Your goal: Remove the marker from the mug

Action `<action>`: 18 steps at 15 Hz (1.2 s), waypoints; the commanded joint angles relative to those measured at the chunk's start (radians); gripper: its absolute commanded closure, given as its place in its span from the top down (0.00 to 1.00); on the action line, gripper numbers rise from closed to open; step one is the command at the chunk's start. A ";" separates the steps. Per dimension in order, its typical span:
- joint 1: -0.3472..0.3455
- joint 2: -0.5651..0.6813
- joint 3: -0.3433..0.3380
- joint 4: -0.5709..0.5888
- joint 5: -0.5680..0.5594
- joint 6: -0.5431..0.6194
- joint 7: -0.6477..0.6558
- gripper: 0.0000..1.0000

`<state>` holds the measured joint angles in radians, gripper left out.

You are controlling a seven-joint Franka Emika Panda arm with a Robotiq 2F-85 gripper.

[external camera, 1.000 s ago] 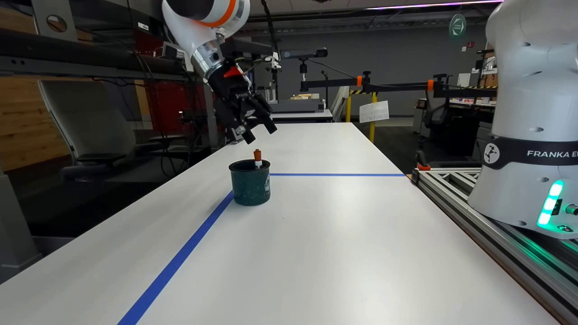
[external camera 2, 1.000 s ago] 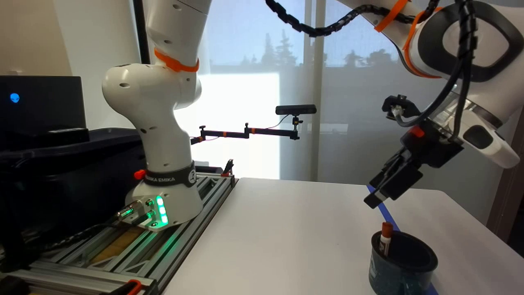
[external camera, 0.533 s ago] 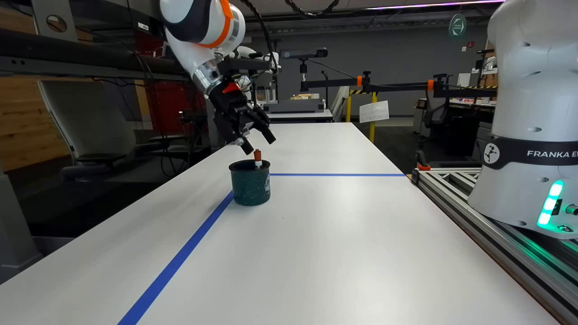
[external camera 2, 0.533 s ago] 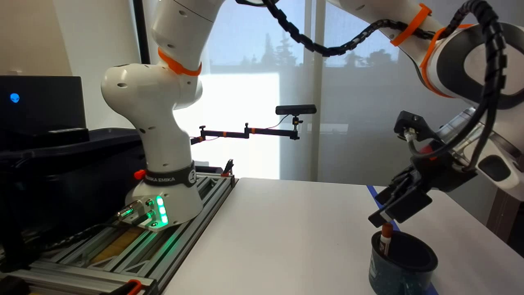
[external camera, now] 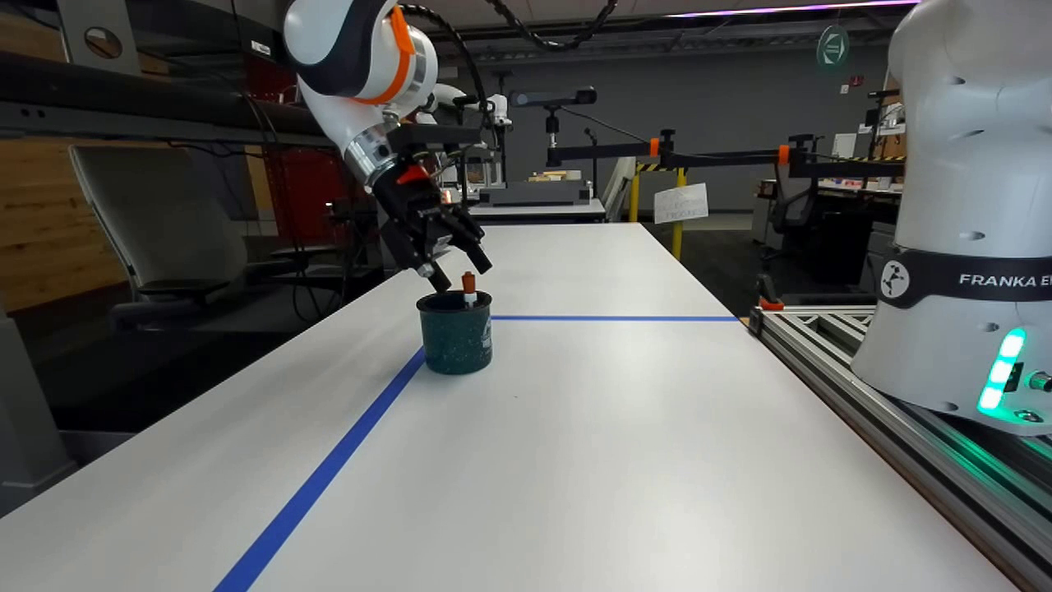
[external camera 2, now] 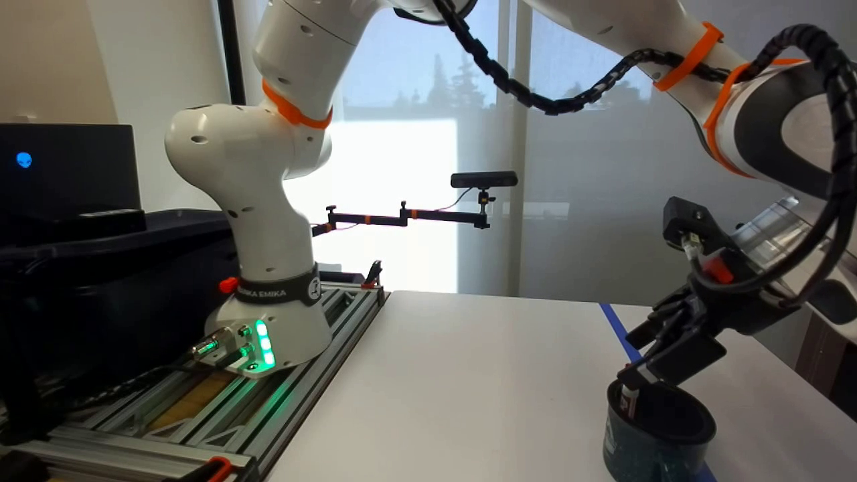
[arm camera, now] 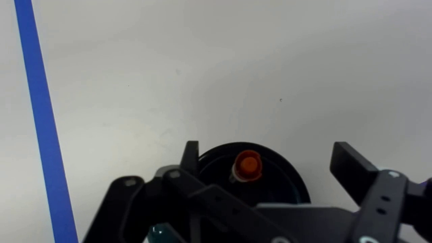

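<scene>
The marker stands tilted in the mug, its red-brown cap and white collar above the rim in an exterior view. The teal-blue mug stands upright on the white table. In an exterior view the mug shows its dark inside, and a finger covers most of the marker's cap. My gripper is open and tilted, just above the mug's rim. In the wrist view the marker lies between the open fingers, nearer the left finger, touching neither. The gripper hides the near part of the mug.
Blue tape runs along the white table and across it. The Franka base stands on a metal rail at the table's side. A camera on a jointed black bar stands beyond the table. A grey chair is off the edge.
My gripper has come down toward the mug, still open; one finger now covers the marker's cap in an exterior view. The mug and the marker have not moved.
</scene>
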<state>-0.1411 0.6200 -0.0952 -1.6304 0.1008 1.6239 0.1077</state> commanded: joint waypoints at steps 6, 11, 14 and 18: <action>-0.022 0.046 0.006 0.057 0.025 -0.037 -0.031 0.75; -0.023 0.050 0.008 0.063 0.026 -0.039 -0.037 0.41; -0.024 0.052 0.009 0.066 0.026 -0.040 -0.043 0.16; -0.025 0.049 0.010 0.063 0.030 -0.042 -0.050 0.05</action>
<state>-0.1529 0.6600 -0.0928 -1.5954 0.1050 1.6181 0.0744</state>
